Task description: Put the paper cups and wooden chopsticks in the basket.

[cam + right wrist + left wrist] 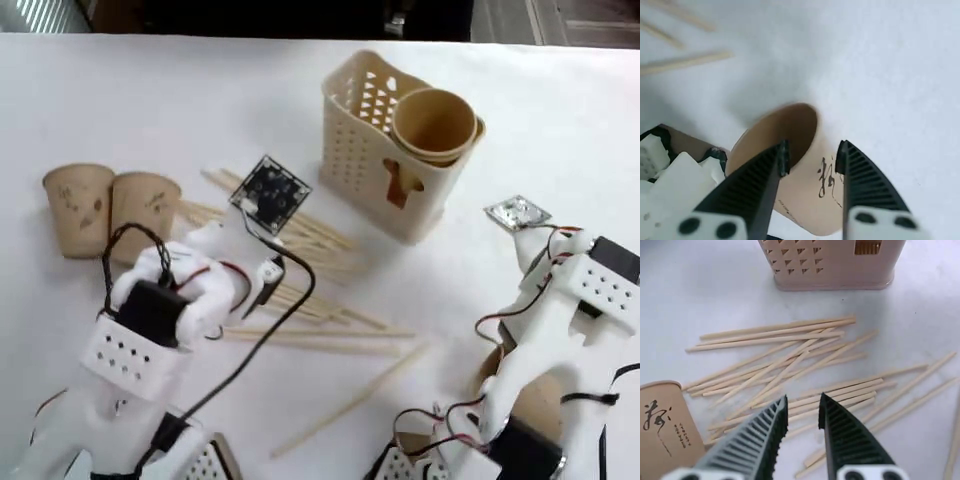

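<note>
1. Done: paper cups (435, 125) nested in basket (385, 170) (two, I think).
2. Remaining: three lying cups (78, 205), chopsticks (780, 360) strewn on table (200, 90).
3. Left gripper (802, 407) apart above chopsticks; right gripper (813, 152) apart astride lying cup (810, 200).

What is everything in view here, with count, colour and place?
basket: one, cream, perforated, far middle of the table.
cup in the basket: at least one, brown, upright.
lying cups: two, brown, side by side near the left arm.
lying cup: one, brown, on its side under the right arm.
chopsticks: many, pale wood, scattered loose in front of the basket.
table: one, white.
left gripper: open, above the chopsticks.
right gripper: open, at the lying cup's rim.
</note>
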{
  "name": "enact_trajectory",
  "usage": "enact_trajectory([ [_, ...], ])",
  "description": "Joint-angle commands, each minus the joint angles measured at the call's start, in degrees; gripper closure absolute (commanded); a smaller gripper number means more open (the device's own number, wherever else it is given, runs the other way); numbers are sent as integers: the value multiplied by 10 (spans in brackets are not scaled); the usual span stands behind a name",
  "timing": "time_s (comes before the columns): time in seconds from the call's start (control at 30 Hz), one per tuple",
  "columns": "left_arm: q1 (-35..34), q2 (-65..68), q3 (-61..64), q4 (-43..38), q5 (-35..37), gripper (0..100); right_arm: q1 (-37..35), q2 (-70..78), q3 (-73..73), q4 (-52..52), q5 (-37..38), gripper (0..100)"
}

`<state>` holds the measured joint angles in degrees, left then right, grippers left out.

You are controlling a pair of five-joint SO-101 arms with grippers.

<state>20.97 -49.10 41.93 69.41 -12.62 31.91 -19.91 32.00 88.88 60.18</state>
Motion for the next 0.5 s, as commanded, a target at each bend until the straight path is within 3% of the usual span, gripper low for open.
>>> enact_trajectory([
  [0.0, -6, -12, -4, -12, 2, 880, 16, 25, -5, -15, -3, 836],
  [0.47, -6, -12, -3, -11, 3, 880, 22, 109, -20, -42, 18, 978],
])
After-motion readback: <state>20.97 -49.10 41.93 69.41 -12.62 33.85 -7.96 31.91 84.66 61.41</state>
